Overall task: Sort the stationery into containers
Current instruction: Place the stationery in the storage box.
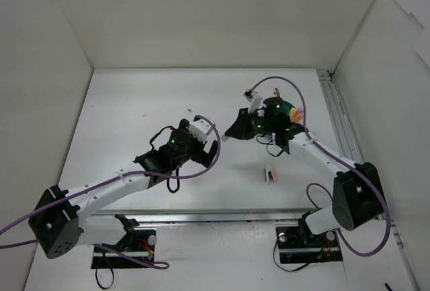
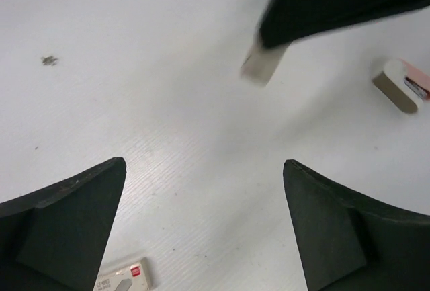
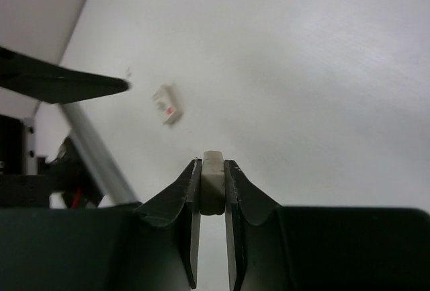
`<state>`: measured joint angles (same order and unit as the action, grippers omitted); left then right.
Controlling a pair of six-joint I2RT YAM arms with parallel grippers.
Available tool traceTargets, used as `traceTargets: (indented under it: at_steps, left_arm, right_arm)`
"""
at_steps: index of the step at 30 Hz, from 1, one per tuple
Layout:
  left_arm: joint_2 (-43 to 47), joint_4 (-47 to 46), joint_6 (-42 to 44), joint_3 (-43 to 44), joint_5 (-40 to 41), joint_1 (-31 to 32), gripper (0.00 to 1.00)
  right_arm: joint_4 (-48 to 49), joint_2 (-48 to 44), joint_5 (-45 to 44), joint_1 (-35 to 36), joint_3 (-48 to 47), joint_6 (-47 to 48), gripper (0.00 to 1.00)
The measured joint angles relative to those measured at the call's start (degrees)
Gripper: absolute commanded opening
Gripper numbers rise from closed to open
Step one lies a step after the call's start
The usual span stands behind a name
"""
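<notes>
My right gripper [image 3: 213, 164] is shut on a small off-white eraser [image 3: 213, 183] and holds it above the table; it also shows in the top view [image 1: 229, 136]. The teal organiser [image 1: 290, 111], with coloured markers in it, is mostly hidden behind the right wrist. My left gripper [image 2: 201, 164] is open and empty over bare table, left of the right gripper in the top view [image 1: 209, 151]. A white eraser with a red label [image 2: 125, 277] lies just below its left finger and shows in the right wrist view [image 3: 166, 105]. A small white and pink stapler [image 1: 270, 173] lies on the table, also in the left wrist view [image 2: 402, 86].
White walls enclose the table on the left, back and right. A metal rail [image 1: 339, 126] runs along the right side. A purple cable [image 1: 285, 82] loops over the right wrist. A small dark speck [image 2: 49, 60] marks the table.
</notes>
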<state>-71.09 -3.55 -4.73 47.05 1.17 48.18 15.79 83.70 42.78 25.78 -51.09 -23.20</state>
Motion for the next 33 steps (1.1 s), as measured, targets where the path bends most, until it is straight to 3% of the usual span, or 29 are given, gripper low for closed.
traceTargets:
  at_steps: [8,13,21,28,31,33]
  left_arm:
    - [10.38,4.83,-12.79,-3.39,5.6,-12.17,1.0]
    - [12.44,10.21,-20.11,-3.72,5.07,-18.78,1.0]
    - [9.42,16.98,-28.09,-6.54,0.42,-27.3,1.0]
    - [5.14,17.46,-29.66,-7.41,-4.39,-28.33,1.0]
    - [3.19,17.46,-30.21,-7.41,-5.27,-28.5,1.0]
    - [2.38,17.44,-30.6,-7.43,-5.49,-28.7,1.0]
  right_arm:
    - [-13.77,-10.75,-29.44,-9.49,-7.28,11.58,0.0]
    - [-17.07,-8.9,-40.09,-14.03,-11.96,16.46,0.0]
    - [-19.19,2.54,-43.89,-19.06,-16.92,20.57,0.0]
    - [-20.17,7.41,-42.03,-19.8,-18.18,20.72,0.08]
    - [-20.02,8.57,-41.07,-19.78,-18.93,20.72,0.13]
    - [-19.98,9.09,-40.72,-19.78,-18.99,20.68,0.28]
